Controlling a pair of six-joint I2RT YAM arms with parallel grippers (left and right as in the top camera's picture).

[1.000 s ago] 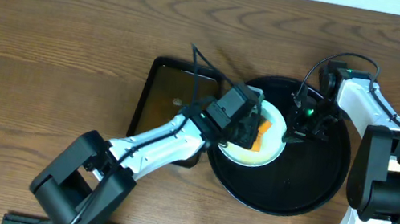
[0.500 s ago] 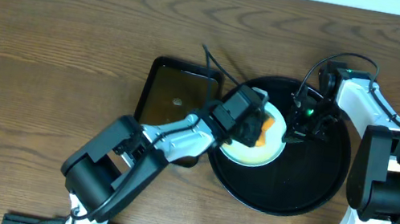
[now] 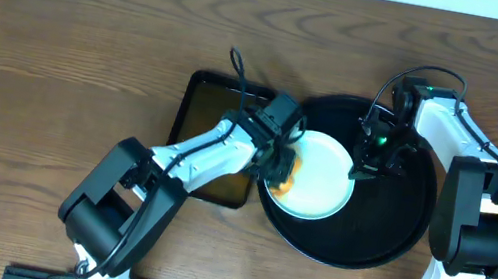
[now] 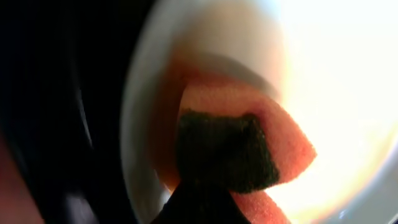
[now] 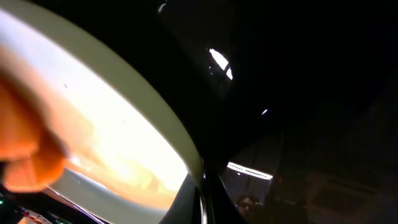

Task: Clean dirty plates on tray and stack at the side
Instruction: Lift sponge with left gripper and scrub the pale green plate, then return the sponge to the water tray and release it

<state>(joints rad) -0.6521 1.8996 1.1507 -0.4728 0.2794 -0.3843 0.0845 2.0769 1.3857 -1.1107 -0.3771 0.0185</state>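
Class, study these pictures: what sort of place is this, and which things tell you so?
Probably a robot test bench, not a real kitchen: a wooden table, a left arm and right arm at it, and an orange sponge on one plate in a black tray.

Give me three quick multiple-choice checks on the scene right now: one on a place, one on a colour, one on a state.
1. Where is the sponge?
A) at the left edge of the plate
B) at its right rim
C) at its centre

2. What colour is the tray under the plate?
A) black
B) red
C) white

3. How do the right jaws stand?
A) wide open
B) shut on the plate's right rim
C) shut on the sponge

Answers:
1 A, the overhead view shows the sponge at that edge.
2 A, the tray's rim is glossy black.
3 B, the overhead and right wrist views show the right jaws at that rim.
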